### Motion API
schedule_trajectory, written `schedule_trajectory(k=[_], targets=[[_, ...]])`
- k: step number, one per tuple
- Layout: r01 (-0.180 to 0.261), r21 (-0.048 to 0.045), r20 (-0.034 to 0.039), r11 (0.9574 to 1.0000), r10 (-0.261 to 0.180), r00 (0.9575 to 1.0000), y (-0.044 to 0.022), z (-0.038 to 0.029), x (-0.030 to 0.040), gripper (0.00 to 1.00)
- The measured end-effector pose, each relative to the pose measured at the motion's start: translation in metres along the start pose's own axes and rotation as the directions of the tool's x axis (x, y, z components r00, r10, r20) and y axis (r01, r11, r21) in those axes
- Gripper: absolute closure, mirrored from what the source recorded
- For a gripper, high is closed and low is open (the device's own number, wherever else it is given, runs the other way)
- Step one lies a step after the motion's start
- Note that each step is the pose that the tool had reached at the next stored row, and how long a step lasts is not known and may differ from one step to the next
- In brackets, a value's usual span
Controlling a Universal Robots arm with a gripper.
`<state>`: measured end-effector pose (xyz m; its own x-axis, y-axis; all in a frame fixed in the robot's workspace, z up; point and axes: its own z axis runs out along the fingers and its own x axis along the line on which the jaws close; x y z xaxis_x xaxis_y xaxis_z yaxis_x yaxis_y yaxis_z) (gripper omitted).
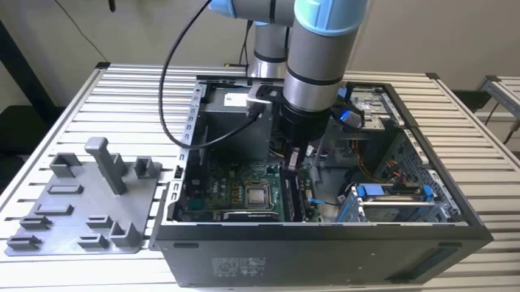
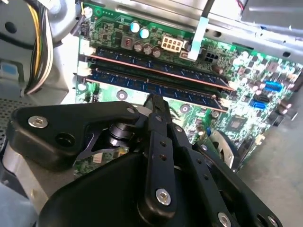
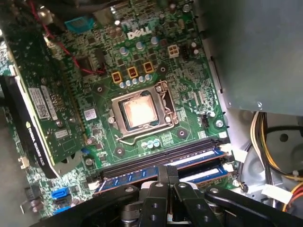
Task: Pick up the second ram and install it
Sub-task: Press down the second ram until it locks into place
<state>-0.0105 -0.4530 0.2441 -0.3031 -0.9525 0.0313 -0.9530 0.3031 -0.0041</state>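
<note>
Open black computer case [image 1: 325, 255] sits on slatted tabletop [image 1: 130, 85], green motherboard [image 3: 156, 71] with bare processor in its socket [image 3: 139, 111] inside; grey fixture tray [image 1: 81, 201] just beside it on exterior view's left.

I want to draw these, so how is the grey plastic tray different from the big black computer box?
The grey plastic tray with upright posts is flat and low; the black metal computer case is a tall box. The tray looks bare; the open case holds a green circuit board. Both sit on the white slatted table.

Bright, even daylight (glare on processor [image 3: 138, 111])
</note>
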Motion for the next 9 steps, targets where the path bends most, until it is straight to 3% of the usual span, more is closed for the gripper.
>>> schedule_trajectory(k=[5, 9], targets=[[0.078, 0.0031, 0.0004, 0.9969, -0.078, 0.9969, 0.0003, 0.0, 0.0001, 0.89], [0.142, 0.0057, 0.0007, 0.9898, -0.142, 0.9898, 0.0006, 0.0001, 0.0001, 0.89]])
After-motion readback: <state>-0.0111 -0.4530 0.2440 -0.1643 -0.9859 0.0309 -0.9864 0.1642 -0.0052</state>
